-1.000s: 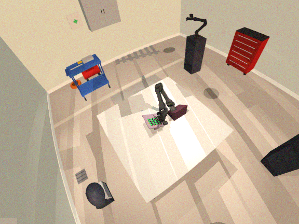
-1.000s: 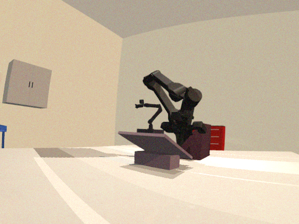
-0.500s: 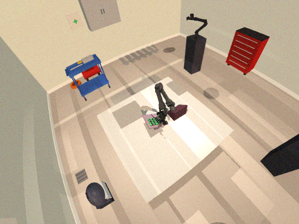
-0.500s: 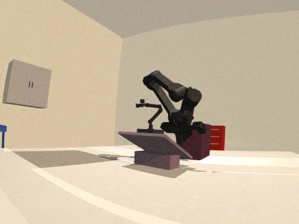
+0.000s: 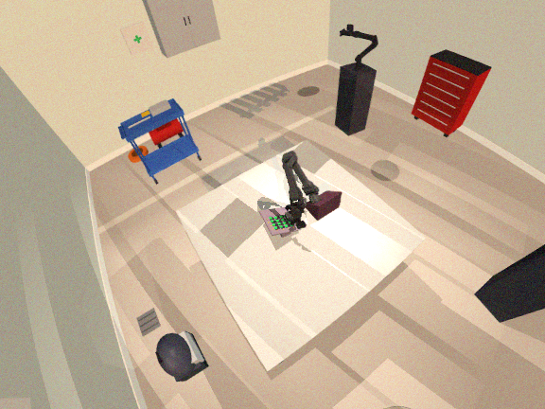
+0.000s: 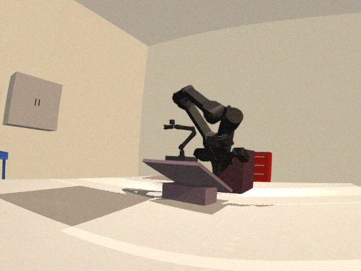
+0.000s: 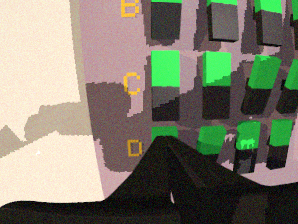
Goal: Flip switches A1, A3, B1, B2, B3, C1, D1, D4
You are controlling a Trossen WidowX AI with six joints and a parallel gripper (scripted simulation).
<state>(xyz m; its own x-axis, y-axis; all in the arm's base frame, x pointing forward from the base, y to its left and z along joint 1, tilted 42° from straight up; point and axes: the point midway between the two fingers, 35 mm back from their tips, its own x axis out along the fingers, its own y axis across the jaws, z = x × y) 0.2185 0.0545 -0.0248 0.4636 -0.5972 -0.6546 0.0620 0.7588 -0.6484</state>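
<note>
My shut, empty claw point(image 5: 295, 222) point(image 6: 217, 174) point(image 7: 162, 143) is hovering over or touching D1 point(image 7: 164, 132) on the tilted panel point(image 5: 268, 222) point(image 6: 188, 172) point(image 7: 102, 55); I can't tell which. Since my fingertips are hiding its lower end, a slightly sideways press could be slipping off or tipping D2 point(image 7: 211, 139).

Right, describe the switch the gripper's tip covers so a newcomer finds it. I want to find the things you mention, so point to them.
On the pale floor area, beside the dark maroon block point(image 5: 325, 204) point(image 6: 245, 170), stands a tilted mauve panel point(image 5: 268, 223) point(image 6: 185, 172) point(image 7: 107, 65). Its row D, leftmost, holds the switch point(image 7: 164, 131): only a green sliver shows above the shut gripper point(image 7: 165, 139); its neighbours show more.
</note>
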